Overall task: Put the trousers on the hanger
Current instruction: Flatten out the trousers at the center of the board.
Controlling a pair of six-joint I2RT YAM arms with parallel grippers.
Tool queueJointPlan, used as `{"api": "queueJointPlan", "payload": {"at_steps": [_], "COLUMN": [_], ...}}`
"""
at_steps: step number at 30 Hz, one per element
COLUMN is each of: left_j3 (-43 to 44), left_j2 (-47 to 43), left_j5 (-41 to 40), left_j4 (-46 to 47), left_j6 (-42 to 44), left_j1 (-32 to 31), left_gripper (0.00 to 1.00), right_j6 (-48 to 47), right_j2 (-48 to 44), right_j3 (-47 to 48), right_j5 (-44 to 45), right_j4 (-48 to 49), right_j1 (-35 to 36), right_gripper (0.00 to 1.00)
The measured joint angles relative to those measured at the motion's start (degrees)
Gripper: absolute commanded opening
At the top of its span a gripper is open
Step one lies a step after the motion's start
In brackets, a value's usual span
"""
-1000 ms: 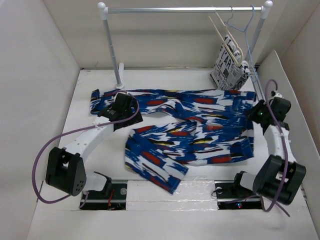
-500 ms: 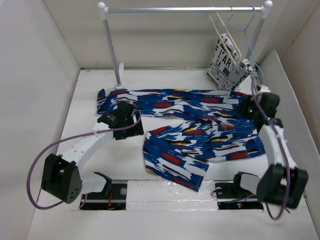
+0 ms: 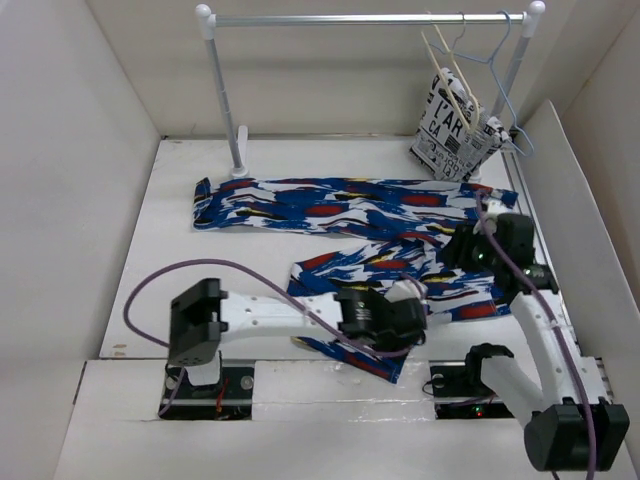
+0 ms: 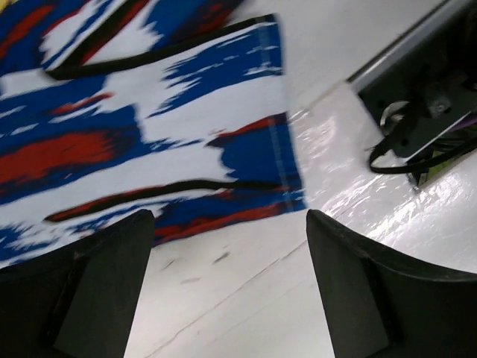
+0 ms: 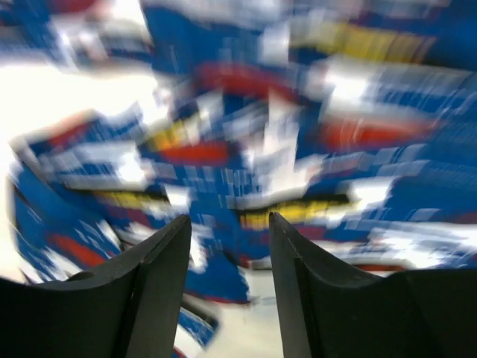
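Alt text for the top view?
Patterned trousers lie spread on a table; the left gripper and right gripper hover open over the near leg. A beige hanger and a blue hanger hang on the rail behind, by newsprint cloth.

The long soft cloth trousers (image 3: 340,200) carry a bold print of deep blue and white, streaked with red, yellow and thin black lines. Under the black left pincer (image 4: 226,224) the print shows a broad red stripe, a black line and a blue hem against the glossy white tabletop (image 4: 246,298). Beneath the black right pincer (image 5: 227,224) the same print blurs into blue, white, yellow and red patches. Beyond the right pincer, the thin triangular wooden hanger (image 3: 446,80) is pale beige. The wire hanger (image 3: 497,62) beside it is light blue, and the hanging cloth (image 3: 450,125) is white with black newsprint lettering. The metal rail (image 3: 370,19) is white and the arms' cables (image 3: 210,262) are purple.
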Motion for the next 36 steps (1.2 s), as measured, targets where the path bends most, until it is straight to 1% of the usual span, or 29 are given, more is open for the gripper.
{"api": "queueJointPlan", "payload": {"at_steps": [2,5,8,10,11,12,13,14,15,16,19,20,21,22,25,27,31,33,36], "left_j3": [3.8,9.2,13.0,14.5,15.2,15.8,16.2,16.6,16.7,16.8,16.7,16.5,16.3,16.1,15.4,12.5,5.2,0.9,-4.6], "left_j2": [4.7,12.0,18.2,21.4,22.8,24.0,25.0,25.9,26.6,26.8,26.9,26.9,27.0,27.0,26.8,25.0,18.2,11.5,-2.9], "left_j5": [-0.9,-1.2,-1.3,-1.5,-1.7,-2.0,-2.4,-2.9,-3.2,-3.3,-4.6,-5.1,-5.8,-6.8,-8.9,-12.0,-16.7,-19.1,-21.9], "left_j4": [0.5,2.2,3.6,4.2,4.3,4.3,4.2,4.1,4.1,4.2,4.9,4.9,5.1,5.2,5.4,6.0,1.4,-1.9,-6.6], "left_j6": [1.0,3.0,4.8,5.7,6.0,6.3,6.5,6.6,6.7,6.5,6.4,6.2,5.9,5.6,4.2,1.2,-5.0,-9.8,-17.1], "left_j1": [-2.5,-3.9,-4.0,-3.9,-3.9,-3.9,-3.9,-3.9,-3.9,-3.9,-3.9,-3.9,-3.9,-3.9,-3.9,-4.2,-3.0,-1.4,2.5], "left_gripper": [0.78,0.78,0.76,0.72,0.66,0.66,0.65,0.61,0.61,0.58,0.40,0.18,0.07,0.00,0.00,0.00,0.00,0.00,0.00], "right_j6": [-0.4,-0.6,-0.2,0.7,1.1,1.6,2.2,3.0,3.2,4.0,5.2,5.5,5.7,5.8,6.0,6.0,5.5,4.8,3.6], "right_j2": [2.4,7.2,8.4,7.9,7.6,7.3,6.9,6.8,6.1,5.3,3.3,2.8,2.5,2.2,1.3,0.9,1.0,1.0,0.9], "right_j3": [8.1,22.1,31.0,33.4,33.5,33.4,33.1,32.8,30.9,29.3,25.4,24.6,24.0,23.5,22.7,22.6,22.4,21.6,19.1], "right_j5": [-1.1,-3.7,-6.4,-8.4,-9.4,-10.3,-11.2,-12.3,-12.6,-13.1,-13.9,-14.1,-14.4,-14.5,-14.7,-14.7,-14.7,-14.5,-14.3], "right_j4": [-2.3,-2.4,-1.1,0.1,0.7,0.9,1.3,2.4,2.5,3.0,3.3,3.3,3.3,3.4,3.4,3.5,3.7,3.8,3.8], "right_j1": [-3.7,-3.3,-2.3,-1.2,-0.5,0.4,1.4,1.7,2.7,3.3,4.0,4.1,4.1,4.2,4.7,4.8,5.0,5.6,6.1], "right_gripper": [0.53,0.54,0.54,0.55,0.55,0.55,0.55,0.55,0.55,0.55,0.56,0.55,0.55,0.56,0.56,0.56,0.55,0.55,0.55]}}
